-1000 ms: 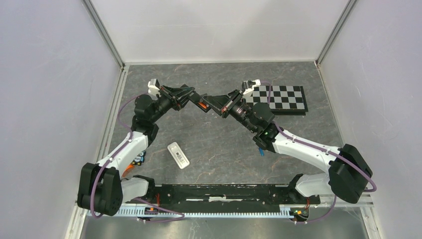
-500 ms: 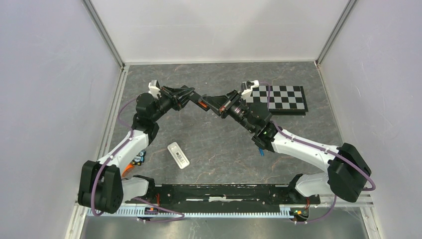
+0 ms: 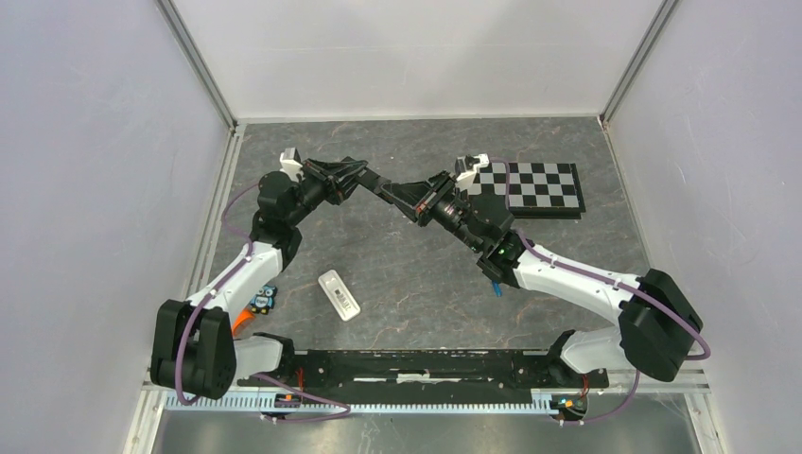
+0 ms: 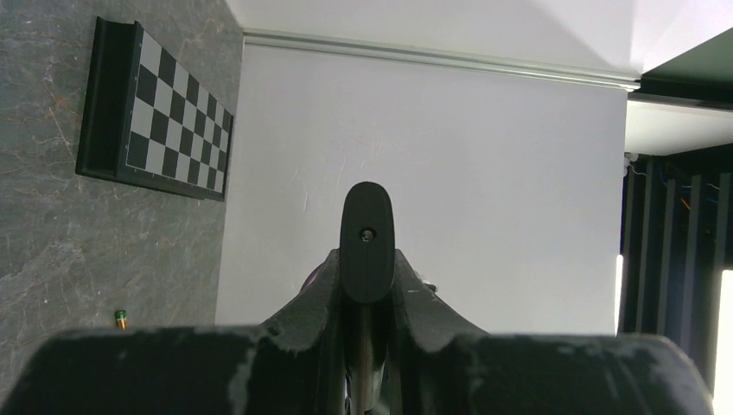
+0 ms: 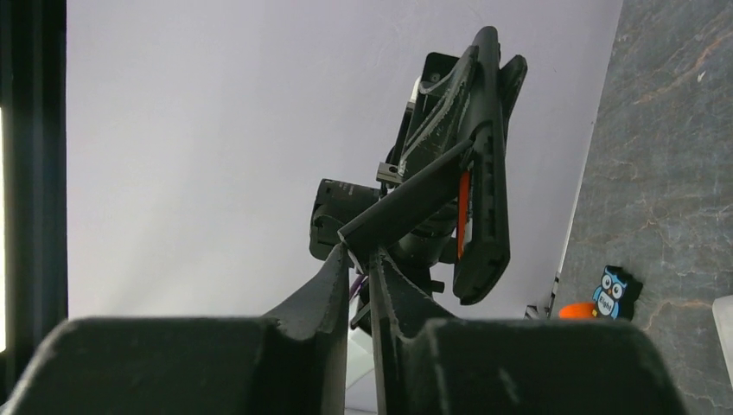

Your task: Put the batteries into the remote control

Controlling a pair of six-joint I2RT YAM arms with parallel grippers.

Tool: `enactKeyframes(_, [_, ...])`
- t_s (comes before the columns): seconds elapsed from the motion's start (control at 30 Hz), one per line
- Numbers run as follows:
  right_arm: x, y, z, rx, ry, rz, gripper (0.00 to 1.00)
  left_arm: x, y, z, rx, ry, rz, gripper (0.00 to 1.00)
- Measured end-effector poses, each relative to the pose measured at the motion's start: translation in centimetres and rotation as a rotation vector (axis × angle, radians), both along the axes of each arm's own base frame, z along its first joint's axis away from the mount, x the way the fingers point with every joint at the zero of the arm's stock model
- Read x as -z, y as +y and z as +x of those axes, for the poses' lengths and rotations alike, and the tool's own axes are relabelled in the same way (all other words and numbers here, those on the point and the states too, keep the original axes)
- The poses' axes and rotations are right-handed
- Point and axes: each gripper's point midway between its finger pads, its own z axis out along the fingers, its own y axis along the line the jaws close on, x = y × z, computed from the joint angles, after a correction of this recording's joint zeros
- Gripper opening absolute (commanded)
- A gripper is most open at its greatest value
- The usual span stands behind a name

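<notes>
My left gripper [image 3: 352,176] is shut on a black remote control [image 3: 371,183] and holds it up off the table. In the left wrist view the remote's rounded end [image 4: 367,225] stands between the fingers. The right wrist view shows the remote [image 5: 488,173] with its back open and an orange battery [image 5: 464,212] seated in it. A thin black battery cover [image 5: 406,203] slants out from the remote. Its free end lies between the tips of my right gripper [image 5: 359,252], which stand only a sliver apart. A brownish-gold battery [image 4: 122,319] lies on the table, and a blue one [image 3: 496,287] shows under the right arm.
A white remote-like device [image 3: 339,294] lies on the grey table [image 3: 426,274] near the front. A checkerboard [image 3: 534,186] sits at the back right. An owl block [image 3: 266,300] and an orange object [image 3: 248,313] lie by the left arm. Walls enclose three sides.
Both grippers have shifted only slightly to the left. The orange battery that showed between them from above is now covered.
</notes>
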Motion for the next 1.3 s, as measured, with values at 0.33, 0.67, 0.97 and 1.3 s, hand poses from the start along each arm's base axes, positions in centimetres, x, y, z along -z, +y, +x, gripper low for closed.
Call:
enactKeyframes(0.33, [0.9,-0.2,0.0,-0.010,0.034,-0.030,0.24,-0.1,0.3,0.4,-0.024,-0.003,-0.001,0.02])
enactKeyframes(0.67, [1.5,-1.5,1.2,0.029,0.063,-0.058,0.30,-0.1,0.4,0.2,-0.026,0.001,0.001,0.02])
enactKeyframes(0.97, [1.9,-1.6,1.0,0.019,0.074,-0.071,0.33,-0.2,0.6,0.2,-0.042,0.001,0.008,0.02])
enactKeyframes(1.3, [2.8,-2.7,0.8,0.029,0.097,-0.093,0.37,0.7,0.3,0.1,-0.033,0.022,0.036,0.02])
